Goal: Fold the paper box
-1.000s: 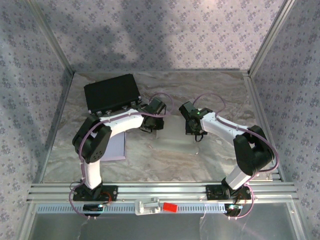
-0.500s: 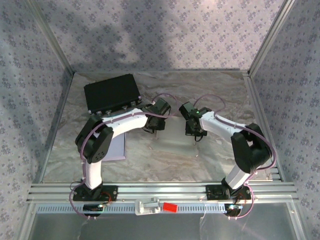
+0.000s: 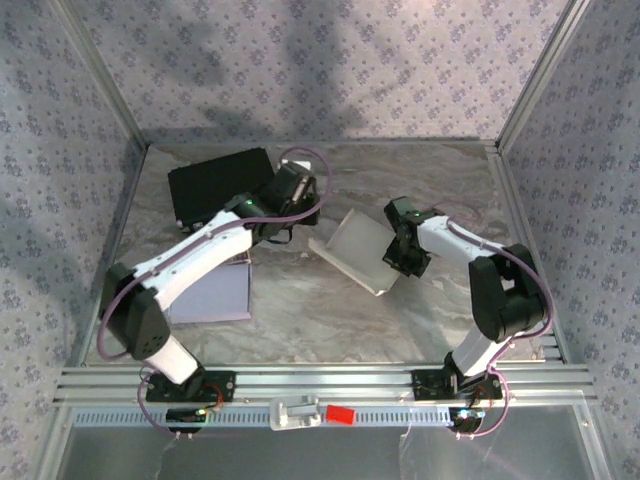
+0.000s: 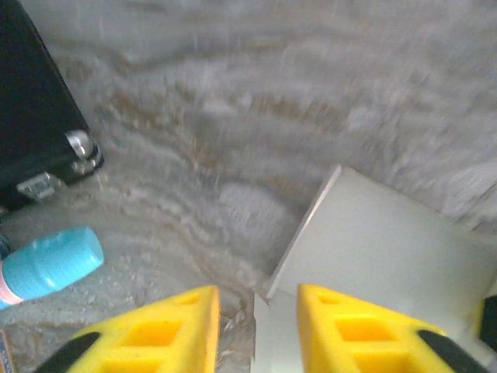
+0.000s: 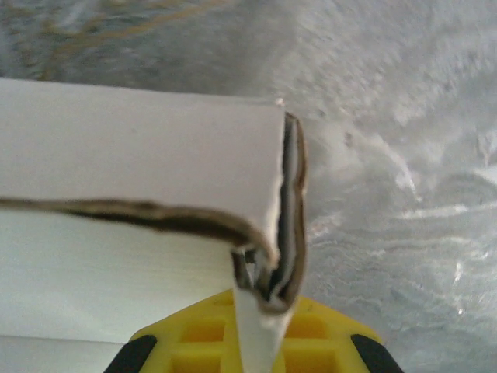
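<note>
Marbled table (image 3: 430, 180) inside patterned walls, nothing fancy. The paper box (image 3: 352, 245) sits mid-table, tipped up on one side. My right gripper (image 3: 402, 255) is pinched shut on a corner of its wall. On the right wrist cam the cardboard layers at that corner are splaying apart, so my worry is the seam peeling or the wall sliding out if I twist.

The left gripper (image 4: 258, 294) hangs well above the table, off the box's far-left side, jaws apart and holding nothing. If it shoves instead of catching the flap, I reckon the box pivots round that one pinch. The black case (image 3: 220, 185) and a blue cylinder (image 4: 50, 260) are near enough to get clipped.
</note>
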